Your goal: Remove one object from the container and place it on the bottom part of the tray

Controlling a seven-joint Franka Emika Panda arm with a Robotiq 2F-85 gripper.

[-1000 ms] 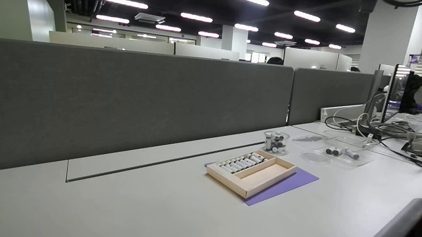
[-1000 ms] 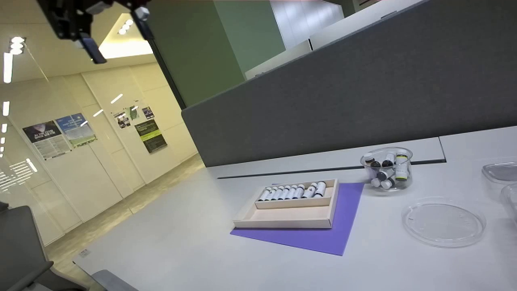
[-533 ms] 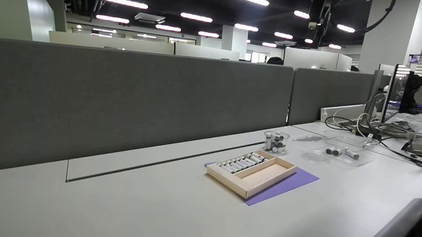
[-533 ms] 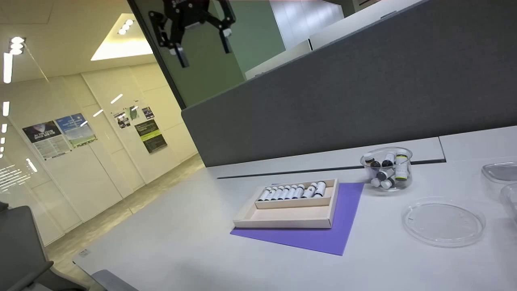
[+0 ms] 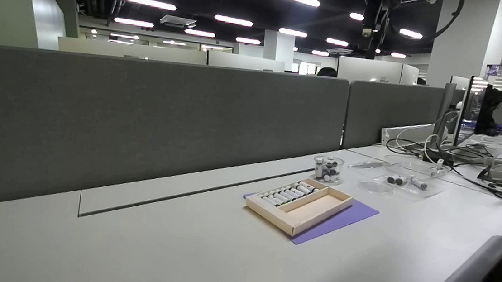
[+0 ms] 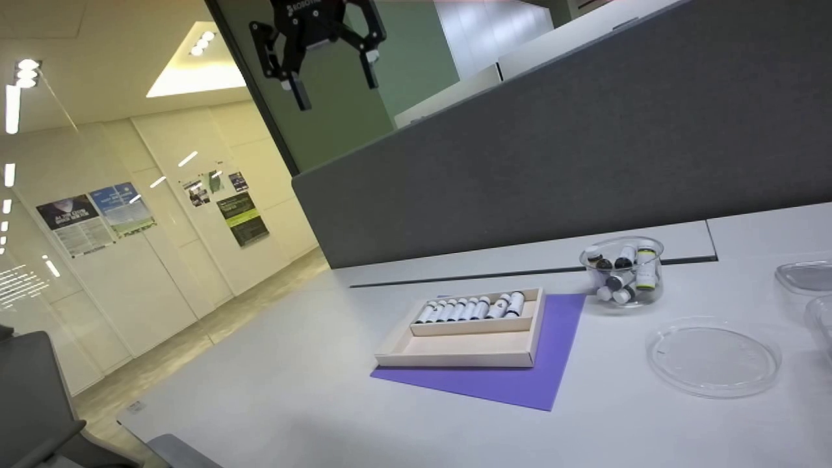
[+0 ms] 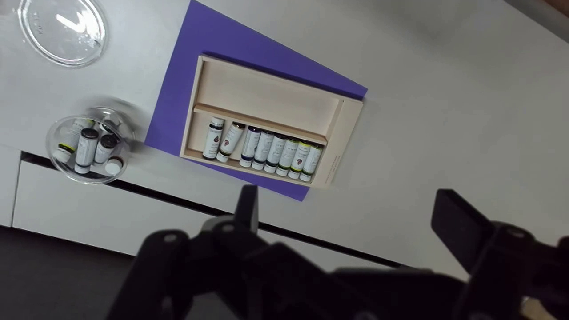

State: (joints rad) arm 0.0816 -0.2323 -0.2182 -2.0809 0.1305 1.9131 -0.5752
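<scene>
The container is a small clear round cup [image 6: 593, 281] holding several white bottles [image 7: 86, 151] with dark and white caps. It stands on the table beside the tray, and shows in both exterior views and in the wrist view. The light-wood tray [image 6: 465, 343] lies partly on a purple mat. One compartment holds a row of several small white bottles [image 7: 275, 150]; the wider bottom compartment [image 7: 266, 91] holds nothing. My gripper [image 6: 338, 97] is open and empty, high above the table. In the wrist view its fingertips [image 7: 462, 222] stand wide apart, with the tray beyond them.
A clear round lid [image 6: 714, 357] lies near the cup. Clear trays with several more bottles [image 5: 409, 181] lie farther along the table, near cables [image 5: 454, 154]. A grey partition [image 6: 572, 143] runs along the table's back. The purple mat [image 6: 559, 351] is under the tray.
The gripper has moved right in an exterior view, from the upper left corner, and the arm has come into view in the other. It moved only slightly over the last half second, staying open.
</scene>
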